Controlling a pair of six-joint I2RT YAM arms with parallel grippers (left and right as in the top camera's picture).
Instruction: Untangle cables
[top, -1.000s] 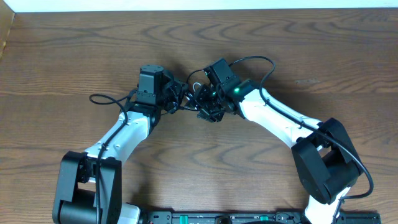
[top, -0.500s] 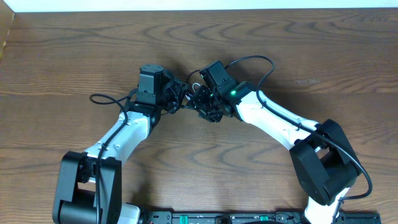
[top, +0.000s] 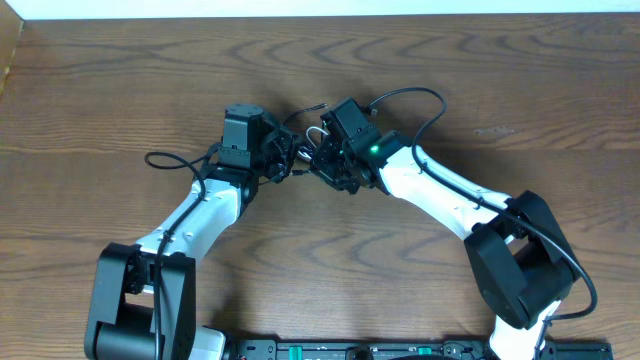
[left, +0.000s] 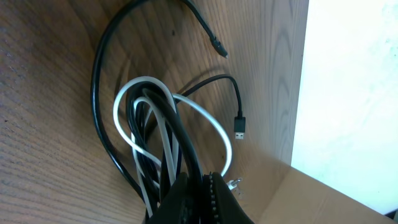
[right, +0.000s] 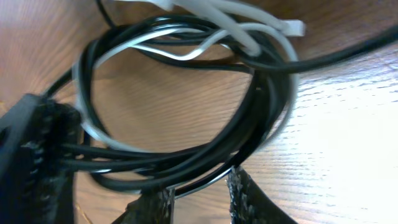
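A black cable (left: 99, 81) and a white cable (left: 124, 99) hang looped through each other above the wooden table (top: 120, 80). In the overhead view the bundle (top: 305, 150) sits between both grippers. My left gripper (left: 202, 193) is shut on the cables, with black strands pinched between its jaws. A black USB plug (left: 240, 126) and a second black end (left: 217, 48) lie free beyond it. My right gripper (right: 199, 199) has its jaws apart, and a black and white strand (right: 186, 158) crosses the gap at the tips. A white plug (right: 292, 27) shows at the top.
Thick black arm wires loop out left (top: 165, 160) and upper right (top: 425, 100) of the grippers. A cardboard edge (top: 8, 55) stands at the table's far left. The table's back edge meets a white wall (top: 320, 8).
My right gripper has shifted slightly left toward the bundle and its jaws have narrowed. A black cable end now sticks up behind the grippers. The left arm has stayed in place.
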